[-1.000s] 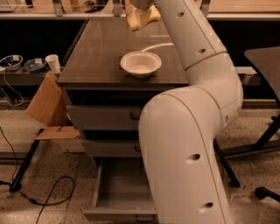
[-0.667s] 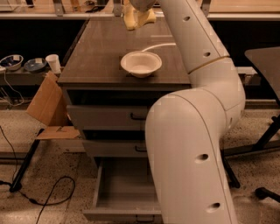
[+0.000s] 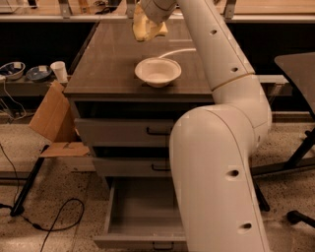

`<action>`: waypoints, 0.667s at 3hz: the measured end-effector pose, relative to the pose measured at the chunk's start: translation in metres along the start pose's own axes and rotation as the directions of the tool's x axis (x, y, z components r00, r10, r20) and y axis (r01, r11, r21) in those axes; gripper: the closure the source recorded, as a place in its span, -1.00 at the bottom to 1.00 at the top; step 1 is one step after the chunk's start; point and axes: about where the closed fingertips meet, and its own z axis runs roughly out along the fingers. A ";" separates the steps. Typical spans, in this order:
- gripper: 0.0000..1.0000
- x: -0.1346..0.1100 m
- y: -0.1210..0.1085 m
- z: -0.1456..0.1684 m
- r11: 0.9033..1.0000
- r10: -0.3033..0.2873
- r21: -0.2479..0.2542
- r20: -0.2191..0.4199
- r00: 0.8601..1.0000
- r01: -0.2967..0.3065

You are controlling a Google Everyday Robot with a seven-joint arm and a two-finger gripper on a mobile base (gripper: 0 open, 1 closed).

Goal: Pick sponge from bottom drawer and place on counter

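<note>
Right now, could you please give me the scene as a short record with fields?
gripper: above the far part of the counter, shut on the sponge
sponge: held in the air, beyond the white bowl
white bowl: upright on the counter
bottom drawer: pulled open; right part hidden by the arm
task state: sponge not yet on the counter

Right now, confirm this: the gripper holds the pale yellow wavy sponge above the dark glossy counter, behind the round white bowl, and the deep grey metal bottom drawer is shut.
Wrong on one point: the camera view shows the bottom drawer pulled open. The rest stands: the gripper holds the sponge above the counter, behind the white bowl.
</note>
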 end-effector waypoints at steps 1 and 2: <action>1.00 -0.001 0.005 0.010 0.999 0.022 0.032 0.046 0.999 -0.024; 1.00 0.000 0.004 0.014 0.997 0.034 0.072 0.067 0.997 -0.039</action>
